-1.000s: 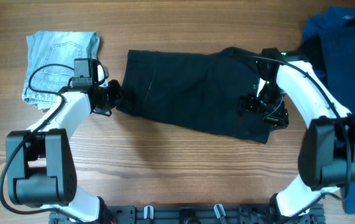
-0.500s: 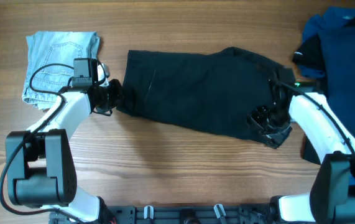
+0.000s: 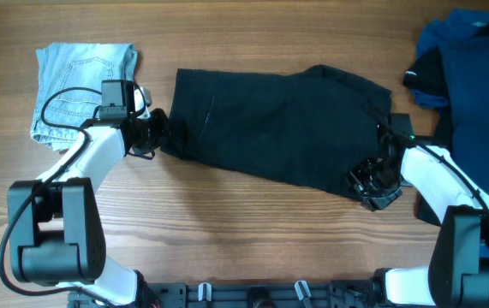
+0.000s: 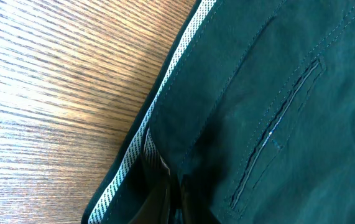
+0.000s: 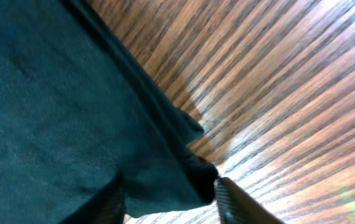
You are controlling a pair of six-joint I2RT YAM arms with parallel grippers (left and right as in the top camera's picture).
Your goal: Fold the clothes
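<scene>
Saw bare counter (image 3: 227,231) nearest, with open wood along the whole near hem of the black shorts (image 3: 278,128). Found the right fingers (image 3: 374,183) spread either side of the near-right hem corner (cloth between them, not pinched). Found the left fingers (image 3: 160,135) clenched on the left edge, where a white-trimmed band showed. Noted the black shorts lying flat mid-counter. Farther off, spotted folded jeans (image 3: 77,85) at left and a blue garment (image 3: 475,68) at right.
</scene>
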